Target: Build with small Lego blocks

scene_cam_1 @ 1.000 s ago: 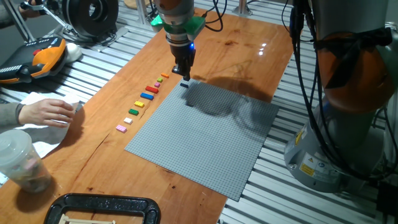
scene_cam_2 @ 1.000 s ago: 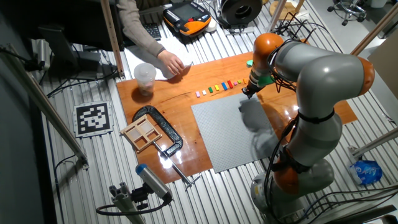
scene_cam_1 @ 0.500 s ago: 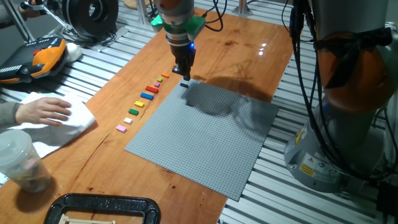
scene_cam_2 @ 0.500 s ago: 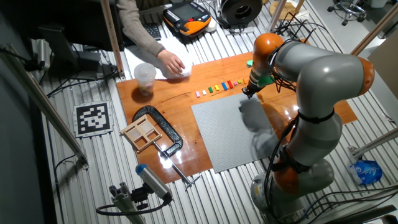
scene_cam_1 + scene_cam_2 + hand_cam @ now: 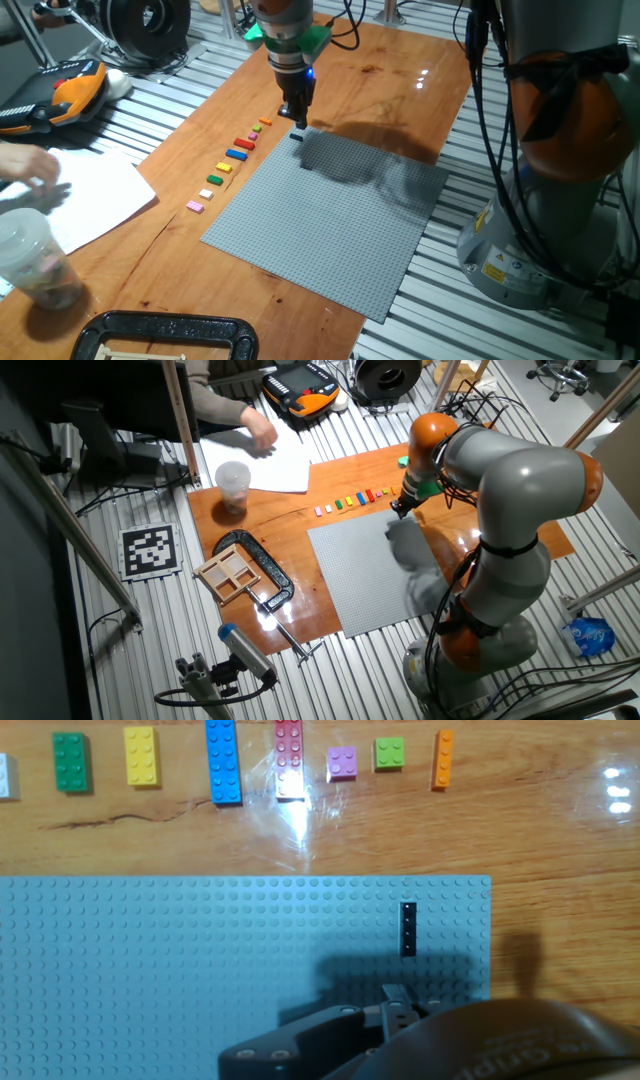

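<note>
- Hand view: nearest the lens, the claw is showing only as dark metal at the bottom edge, so I cannot tell how far its fingers are parted, and nothing is visibly lying between them.
- Just beyond it, a black brick is sitting on the grey baseplate, close to the plate's right-hand corner and lying lengthwise away from the camera.
- Past the plate's far edge, the remaining small Lego blocks are lying in a row on the wooden bench: white, green, yellow, blue, red, pink, light green and orange, each apart from its neighbour.
- In one fixed view, the claw is hanging just above the plate corner nearest the end of that row.
- Farther along the bench, a sheet of paper is lying beside a plastic cup.
- A person's hand is blurring over the paper.
</note>
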Robot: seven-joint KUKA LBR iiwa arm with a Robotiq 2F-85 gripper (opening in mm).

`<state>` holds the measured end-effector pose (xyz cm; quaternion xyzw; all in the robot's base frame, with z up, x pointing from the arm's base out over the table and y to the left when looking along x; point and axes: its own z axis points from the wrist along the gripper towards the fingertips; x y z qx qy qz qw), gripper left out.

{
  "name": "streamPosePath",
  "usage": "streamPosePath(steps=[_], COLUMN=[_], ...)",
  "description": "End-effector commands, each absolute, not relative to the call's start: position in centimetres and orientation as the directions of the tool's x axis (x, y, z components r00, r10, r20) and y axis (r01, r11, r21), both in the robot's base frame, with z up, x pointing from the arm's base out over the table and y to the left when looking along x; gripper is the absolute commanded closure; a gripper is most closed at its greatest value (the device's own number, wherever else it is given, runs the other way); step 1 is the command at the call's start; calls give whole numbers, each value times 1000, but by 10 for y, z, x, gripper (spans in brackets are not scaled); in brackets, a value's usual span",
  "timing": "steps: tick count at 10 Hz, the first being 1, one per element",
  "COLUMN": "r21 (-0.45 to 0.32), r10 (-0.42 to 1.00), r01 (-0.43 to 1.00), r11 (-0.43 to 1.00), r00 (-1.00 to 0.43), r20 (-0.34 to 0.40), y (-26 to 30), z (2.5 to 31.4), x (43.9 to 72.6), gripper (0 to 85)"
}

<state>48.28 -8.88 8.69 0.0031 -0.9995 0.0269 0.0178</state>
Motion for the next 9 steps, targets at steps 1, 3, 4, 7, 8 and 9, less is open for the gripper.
streamPosePath(steps=[1,3,4,7,8,9], r21=[-54,-49,-47,-46,-46,-46], r10=[-5,-3,-3,-3,-3,-2], r01=[-7,-5,-5,-5,-5,-4], r11=[999,999,999,999,999,999], r00=[-999,-999,-999,-999,-999,-999], r20=[35,40,40,41,40,39], y=[-89,-89,-89,-86,-86,-86], z=[88,88,88,89,89,89], x=[482,482,482,481,481,481], gripper=[850,850,850,850,850,850])
